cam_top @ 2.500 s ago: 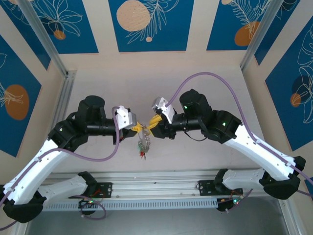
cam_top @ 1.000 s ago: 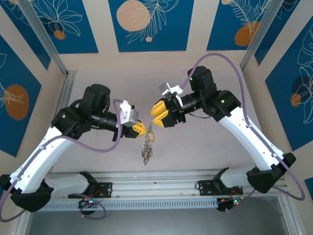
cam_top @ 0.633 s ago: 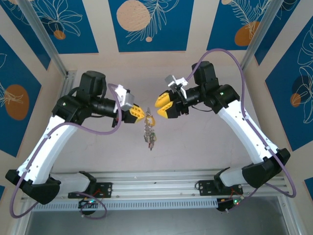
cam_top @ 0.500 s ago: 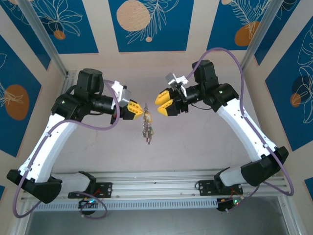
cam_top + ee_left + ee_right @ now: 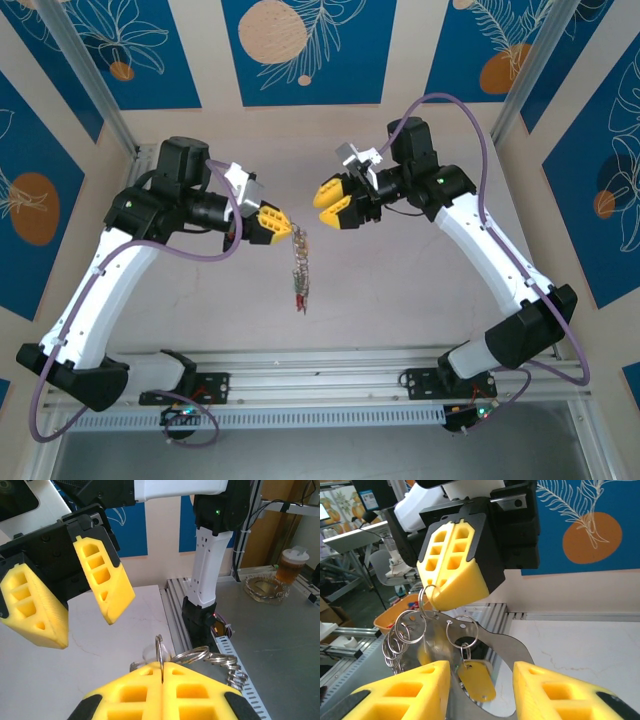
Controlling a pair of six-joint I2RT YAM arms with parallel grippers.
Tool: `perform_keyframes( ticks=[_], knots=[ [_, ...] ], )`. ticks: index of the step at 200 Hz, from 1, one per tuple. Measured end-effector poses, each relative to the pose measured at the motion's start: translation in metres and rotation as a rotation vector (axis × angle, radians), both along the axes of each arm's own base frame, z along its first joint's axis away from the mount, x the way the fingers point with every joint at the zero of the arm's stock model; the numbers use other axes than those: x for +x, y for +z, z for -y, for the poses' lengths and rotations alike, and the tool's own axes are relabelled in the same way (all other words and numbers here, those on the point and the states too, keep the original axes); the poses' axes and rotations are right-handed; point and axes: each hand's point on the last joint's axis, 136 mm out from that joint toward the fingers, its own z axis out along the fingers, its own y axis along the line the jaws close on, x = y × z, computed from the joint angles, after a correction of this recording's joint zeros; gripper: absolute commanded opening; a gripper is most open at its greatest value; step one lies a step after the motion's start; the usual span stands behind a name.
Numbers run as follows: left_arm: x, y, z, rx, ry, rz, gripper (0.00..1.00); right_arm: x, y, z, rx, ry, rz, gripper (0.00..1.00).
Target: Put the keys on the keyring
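My left gripper (image 5: 286, 228) is shut on the top ring of the keyring (image 5: 298, 268), a string of thin grey metal rings hanging below it over the table, with a red bit at the bottom. In the left wrist view my fingertips (image 5: 162, 666) pinch one ring (image 5: 160, 650) and the rest of the rings (image 5: 220, 661) trail to the right. My right gripper (image 5: 330, 205) stands open a little to the right, apart from the bunch. Its wrist view shows a shiny metal plate (image 5: 515, 650) carrying a ring with a yellow tag (image 5: 479, 681) between its open fingers (image 5: 481, 669). I cannot pick out the small dark keys.
An aluminium rail (image 5: 330, 372) runs along the near table edge between the arm bases. A frame post (image 5: 135, 190) borders the table on the left. Outside the cell, a cup (image 5: 290, 565) stands on a grey bench.
The right gripper, which met the left one at the bunch 2.5 s ago, has opened and drawn back up and right. The left gripper kept its hold and lifted the bunch farther back.
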Motion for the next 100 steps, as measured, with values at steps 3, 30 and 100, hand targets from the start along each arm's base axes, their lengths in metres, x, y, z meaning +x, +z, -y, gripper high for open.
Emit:
perform_keyframes(
  ticks=[3,30,100],
  knots=[
    [0.000,0.000,0.000,-0.001,-0.001,0.000,0.00,-0.001,0.001,0.000,0.003,0.006,0.000,0.38],
    [-0.002,-0.001,0.000,0.004,-0.006,-0.006,0.00,-0.009,0.006,-0.001,0.023,0.049,-0.012,0.38],
    [0.011,-0.011,0.002,0.047,0.055,-0.016,0.00,0.003,-0.007,0.006,-0.014,-0.047,-0.078,0.44]
  ],
)
